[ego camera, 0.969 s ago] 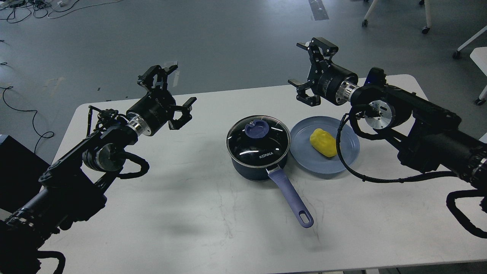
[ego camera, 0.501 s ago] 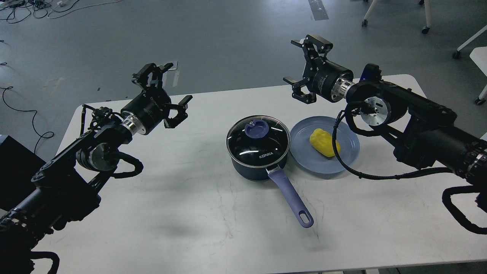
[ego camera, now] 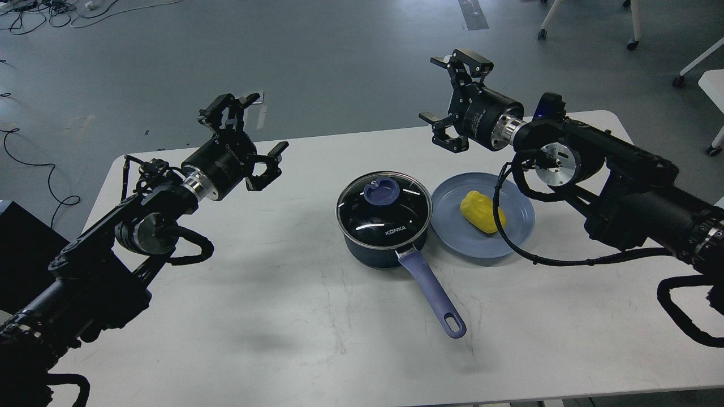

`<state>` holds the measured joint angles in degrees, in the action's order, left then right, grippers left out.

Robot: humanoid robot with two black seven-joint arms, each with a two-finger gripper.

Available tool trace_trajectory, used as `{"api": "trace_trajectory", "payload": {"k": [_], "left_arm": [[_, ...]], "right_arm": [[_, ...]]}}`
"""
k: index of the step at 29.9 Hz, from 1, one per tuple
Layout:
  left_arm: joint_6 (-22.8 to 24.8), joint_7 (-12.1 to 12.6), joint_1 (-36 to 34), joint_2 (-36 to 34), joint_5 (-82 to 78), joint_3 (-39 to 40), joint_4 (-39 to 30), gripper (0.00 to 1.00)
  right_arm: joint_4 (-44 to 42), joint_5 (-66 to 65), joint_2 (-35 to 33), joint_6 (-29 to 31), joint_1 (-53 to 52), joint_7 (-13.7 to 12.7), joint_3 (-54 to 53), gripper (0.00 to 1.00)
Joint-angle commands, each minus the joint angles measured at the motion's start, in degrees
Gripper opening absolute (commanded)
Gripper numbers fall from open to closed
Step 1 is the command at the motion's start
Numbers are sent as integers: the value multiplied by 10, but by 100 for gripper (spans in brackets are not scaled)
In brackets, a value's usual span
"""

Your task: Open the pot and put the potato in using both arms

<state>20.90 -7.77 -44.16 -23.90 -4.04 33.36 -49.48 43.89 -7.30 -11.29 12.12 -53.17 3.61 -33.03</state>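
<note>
The dark navy pot (ego camera: 380, 249) stands at the table's middle with its glass lid (ego camera: 384, 209) on; the lid has a blue knob (ego camera: 382, 190). Its lavender handle (ego camera: 432, 294) points toward the front right. The yellow potato (ego camera: 482, 211) lies on a blue-grey plate (ego camera: 515, 226) just right of the pot. My left gripper (ego camera: 251, 133) is open and empty, raised well left of the pot. My right gripper (ego camera: 452, 96) is open and empty, raised above the table's far edge, behind the plate.
The white table (ego camera: 283, 316) carries only the pot and plate. A black cable (ego camera: 509, 226) from my right arm hangs over the plate's right side, next to the potato. Chair legs (ego camera: 633, 34) stand on the grey floor behind.
</note>
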Motion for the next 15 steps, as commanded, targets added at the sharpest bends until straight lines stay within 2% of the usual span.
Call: {"api": "trace_trajectory", "payload": {"k": [1, 15], "left_arm": [[-1, 0, 0, 2, 0, 0, 0, 100], [-2, -2, 0, 10, -1, -1, 1, 100]], "right_arm": [[0, 0, 1, 0, -1, 0, 0, 100], [0, -2, 0, 0, -2, 2, 2, 100]]}}
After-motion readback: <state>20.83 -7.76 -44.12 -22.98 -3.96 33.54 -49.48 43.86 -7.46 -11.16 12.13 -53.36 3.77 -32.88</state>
